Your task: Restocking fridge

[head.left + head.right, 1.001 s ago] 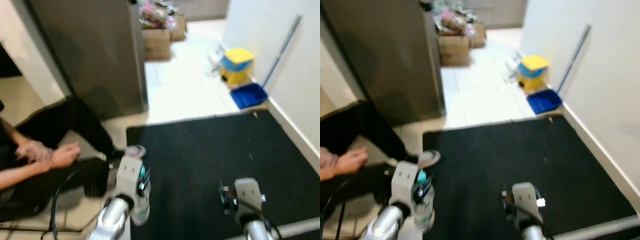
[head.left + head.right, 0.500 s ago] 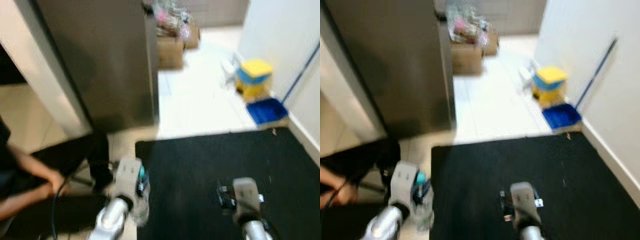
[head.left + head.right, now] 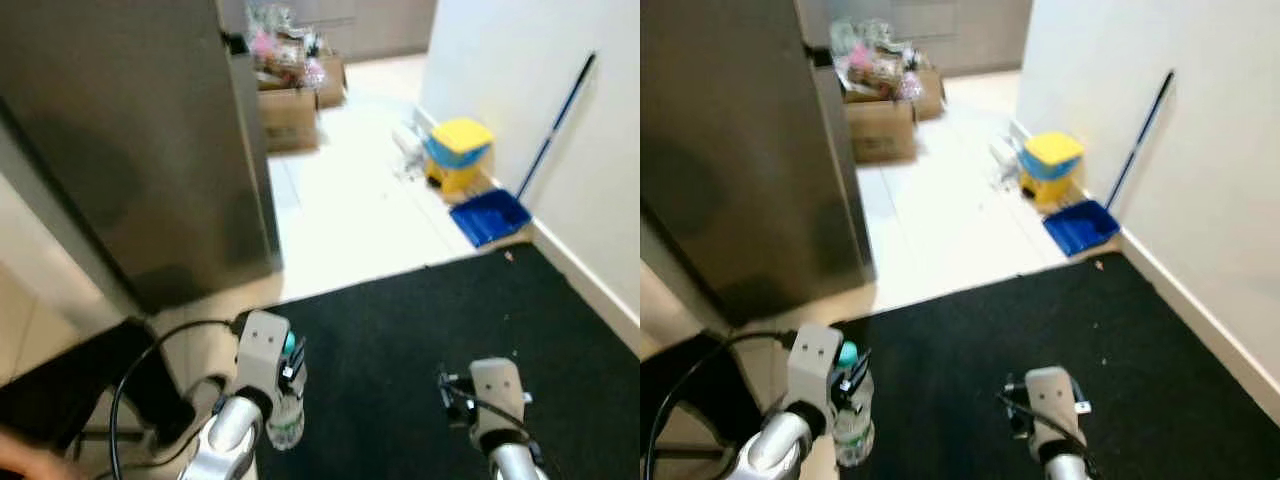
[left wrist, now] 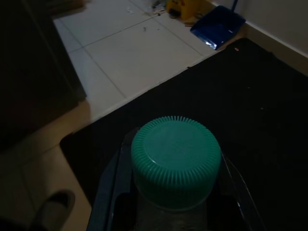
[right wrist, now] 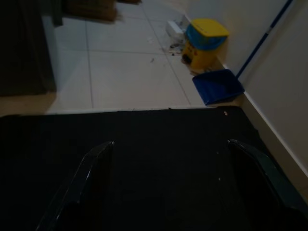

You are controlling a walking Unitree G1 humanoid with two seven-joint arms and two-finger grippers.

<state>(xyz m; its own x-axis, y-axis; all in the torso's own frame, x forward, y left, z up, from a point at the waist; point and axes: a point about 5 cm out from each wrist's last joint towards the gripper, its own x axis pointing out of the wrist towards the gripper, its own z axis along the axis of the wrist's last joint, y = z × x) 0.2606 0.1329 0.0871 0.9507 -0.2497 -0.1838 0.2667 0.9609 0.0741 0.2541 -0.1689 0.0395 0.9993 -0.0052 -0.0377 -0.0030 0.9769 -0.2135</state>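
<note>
I count one bottle, upright with its green cap on top, clamped in my left gripper near the fridge, my right gripper spread apart.

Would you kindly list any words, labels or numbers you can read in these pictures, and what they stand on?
None can be read.
Bottle in the left gripper: any label is too blurred to read; its green cap is plain.
Cardboard boxes by the fridge: print too small and blurred.
</note>
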